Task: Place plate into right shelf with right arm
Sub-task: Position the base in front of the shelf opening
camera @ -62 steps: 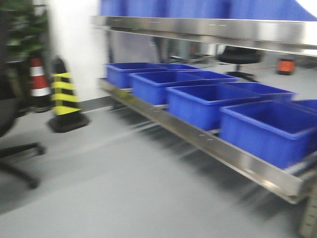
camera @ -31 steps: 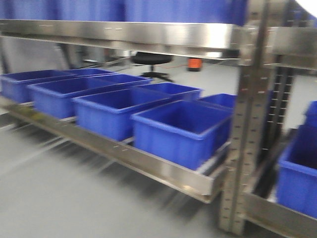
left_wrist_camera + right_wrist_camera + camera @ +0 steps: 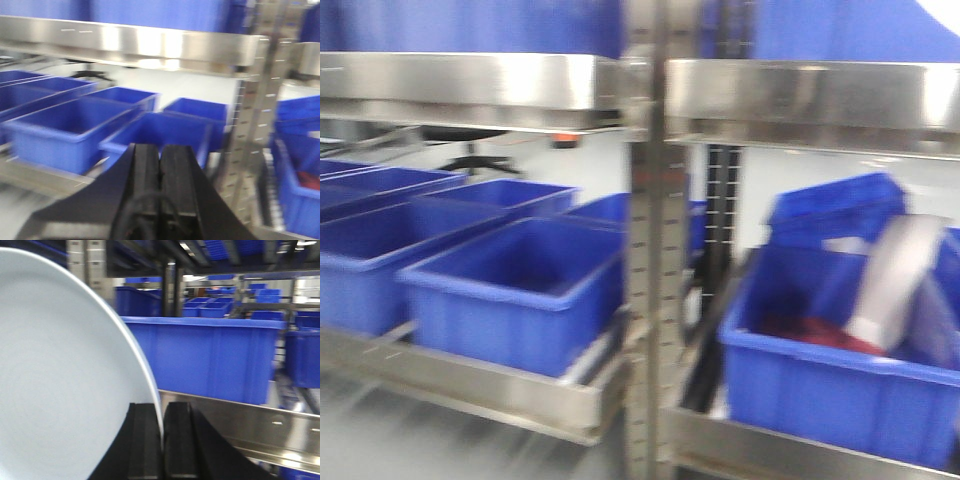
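Right tool [image 3: 163, 440] clamps the plate [image 3: 60, 380] by its rim, jaws nearly touching.

A pale grey smooth floor [image 3: 610, 165] runs behind the shiny stainless-steel rack with perforated uprights [image 3: 650, 300]. It shows through the gap between the rack's rails and again at the lower left in front of it. On that floor, well behind the rack, stands the black star-shaped base of a swivel chair [image 3: 470, 160]. A small orange object [image 3: 565, 140] sits near it, too blurred to identify. The rack carries big blue plastic bins [image 3: 510, 290] in rows. In the right wrist view, further dark-framed racks of blue bins [image 3: 220, 295] recede across the room.
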You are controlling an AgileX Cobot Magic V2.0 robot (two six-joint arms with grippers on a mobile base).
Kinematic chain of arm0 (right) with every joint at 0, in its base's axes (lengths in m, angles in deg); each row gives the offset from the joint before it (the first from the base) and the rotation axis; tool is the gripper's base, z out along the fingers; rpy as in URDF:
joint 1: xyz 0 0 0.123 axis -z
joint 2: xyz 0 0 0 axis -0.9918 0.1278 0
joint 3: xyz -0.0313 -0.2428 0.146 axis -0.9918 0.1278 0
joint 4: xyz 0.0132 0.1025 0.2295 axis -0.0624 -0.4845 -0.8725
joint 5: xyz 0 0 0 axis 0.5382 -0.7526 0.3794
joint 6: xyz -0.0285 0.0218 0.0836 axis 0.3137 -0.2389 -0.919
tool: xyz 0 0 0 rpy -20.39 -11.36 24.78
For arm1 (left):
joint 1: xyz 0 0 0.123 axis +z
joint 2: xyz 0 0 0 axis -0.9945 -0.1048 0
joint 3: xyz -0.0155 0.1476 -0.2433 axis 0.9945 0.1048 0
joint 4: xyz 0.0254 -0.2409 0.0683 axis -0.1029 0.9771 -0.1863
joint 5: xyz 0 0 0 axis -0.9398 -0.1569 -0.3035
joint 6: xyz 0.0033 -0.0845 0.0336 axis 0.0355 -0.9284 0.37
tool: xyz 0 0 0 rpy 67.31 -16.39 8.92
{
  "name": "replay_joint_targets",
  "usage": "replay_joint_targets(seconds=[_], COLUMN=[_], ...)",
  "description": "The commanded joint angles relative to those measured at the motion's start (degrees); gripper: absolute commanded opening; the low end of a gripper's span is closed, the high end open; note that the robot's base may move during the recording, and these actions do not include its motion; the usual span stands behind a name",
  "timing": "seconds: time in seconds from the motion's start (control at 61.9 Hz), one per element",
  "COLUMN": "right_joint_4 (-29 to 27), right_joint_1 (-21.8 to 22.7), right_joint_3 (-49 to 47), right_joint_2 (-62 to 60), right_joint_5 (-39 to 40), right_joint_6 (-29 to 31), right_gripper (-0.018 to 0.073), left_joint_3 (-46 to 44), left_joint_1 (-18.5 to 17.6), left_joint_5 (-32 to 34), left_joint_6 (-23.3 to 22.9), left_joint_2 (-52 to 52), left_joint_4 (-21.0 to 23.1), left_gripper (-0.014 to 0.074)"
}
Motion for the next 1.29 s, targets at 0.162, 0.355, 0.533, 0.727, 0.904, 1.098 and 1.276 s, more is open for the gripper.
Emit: replay_joint_targets(seconds=[0.162,0.355,0.533,0.727,0.904,1.098,1.276], right_joint_4=[0.35,0.35,0.35,0.35,0.35,0.35,0.35], right_joint_1=[0.36,0.36,0.36,0.36,0.36,0.36,0.36], right_joint_3=[-1.76,-1.76,-1.76,-1.76,-1.76,-1.76,-1.76], right_joint_2=[0.58,0.58,0.58,0.58,0.58,0.58,0.58], right_joint_5=[5.47,5.47,5.47,5.47,5.47,5.47,5.47], right_joint_6=[-0.04,-0.04,-0.04,-0.04,-0.04,-0.04,-0.04], right_gripper=[0.0055,0.0055,0.0055,0.0055,0.0055,0.0055,0.0055], left_joint_3=[0.59,0.59,0.59,0.59,0.59,0.59,0.59], left_joint_1=[-0.11,-0.11,-0.11,-0.11,-0.11,-0.11,-0.11], left_joint_5=[5.16,5.16,5.16,5.16,5.16,5.16,5.16], left_joint_6=[-0.4,-0.4,-0.4,-0.4,-0.4,-0.4,-0.4], left_joint_2=[0.59,0.59,0.59,0.59,0.59,0.59,0.59], left_joint_4=[0.47,0.47,0.47,0.47,0.47,0.47,0.47], left_gripper=[-0.0128,-0.0128,-0.0128,-0.0128,-0.0128,-0.0128,-0.0128])
